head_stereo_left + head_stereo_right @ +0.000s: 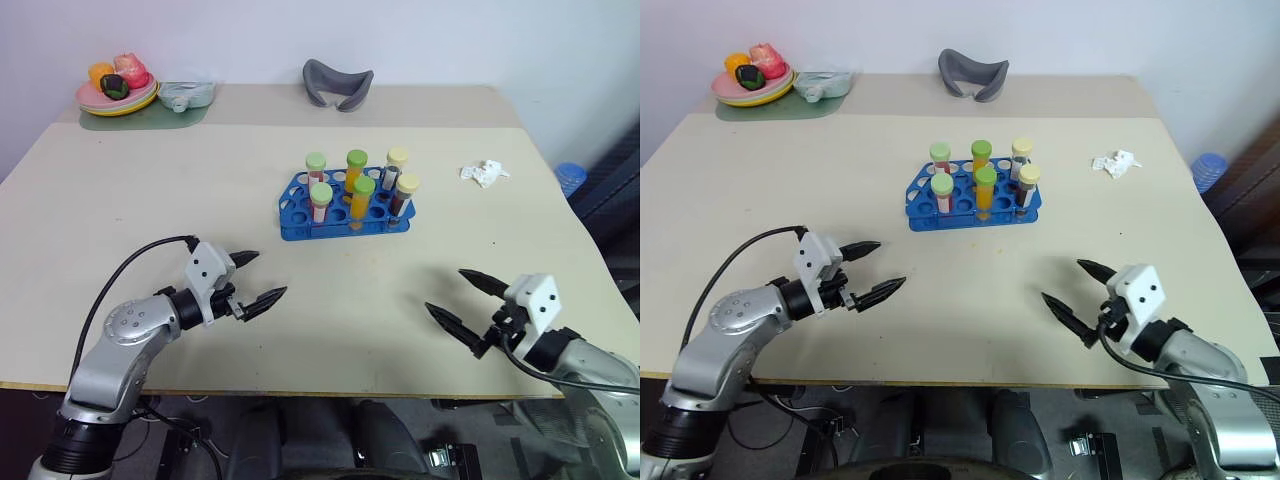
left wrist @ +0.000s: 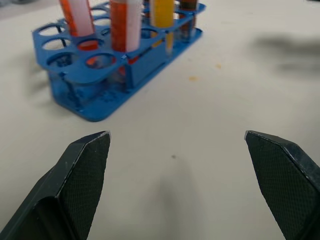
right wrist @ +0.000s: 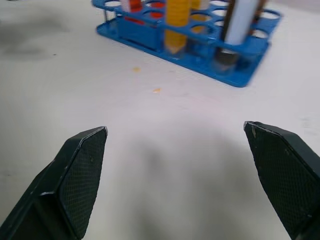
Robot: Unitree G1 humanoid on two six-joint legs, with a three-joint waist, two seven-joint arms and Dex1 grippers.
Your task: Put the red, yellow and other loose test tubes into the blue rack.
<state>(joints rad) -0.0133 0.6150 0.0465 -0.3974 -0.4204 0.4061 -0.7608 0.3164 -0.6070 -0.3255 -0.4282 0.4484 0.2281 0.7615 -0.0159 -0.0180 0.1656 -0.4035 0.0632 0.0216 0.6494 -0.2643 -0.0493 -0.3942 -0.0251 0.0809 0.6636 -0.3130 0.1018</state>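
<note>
left gripper (image 1: 255,279) and right gripper (image 1: 459,301) are hovering low over the near table (image 1: 120,220), both spread wide, grasping nothing. further back, mid-table, the blue rack (image 1: 344,207) is holding six capped test tubes (image 1: 362,197) upright: red, orange and dark fills. no loose tube is lying on the table, so loading looks finished. beyond, crumpled tissue (image 1: 484,172), grey curved object (image 1: 338,82), plate of toy food (image 1: 117,84). risk: a reach toward the rack with fingers this wide could be clipping a cap and tipping the light rack.
</note>
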